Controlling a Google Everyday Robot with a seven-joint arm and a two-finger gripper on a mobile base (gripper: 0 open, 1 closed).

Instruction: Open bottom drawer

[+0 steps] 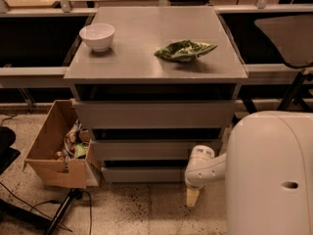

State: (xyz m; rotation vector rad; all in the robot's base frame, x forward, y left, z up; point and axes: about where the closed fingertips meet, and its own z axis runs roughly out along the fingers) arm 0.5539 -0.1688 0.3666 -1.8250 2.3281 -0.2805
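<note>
The grey cabinet has three stacked drawer fronts. The bottom drawer (142, 174) is the lowest and narrowest front, just above the floor, and it looks closed. My gripper (192, 197) hangs off a white wrist joint low at the right of the cabinet. Its pale tip points down at the floor, just in front of the bottom drawer's right part. It does not touch the drawer. My large white arm housing (271, 175) fills the lower right and hides little of the cabinet's right side.
A white bowl (97, 36) and a green crumpled bag (184, 50) lie on the cabinet top (146, 58). An open cardboard box (56, 153) with clutter stands on the floor at the left, against the cabinet. Cables and a stand leg lie at lower left.
</note>
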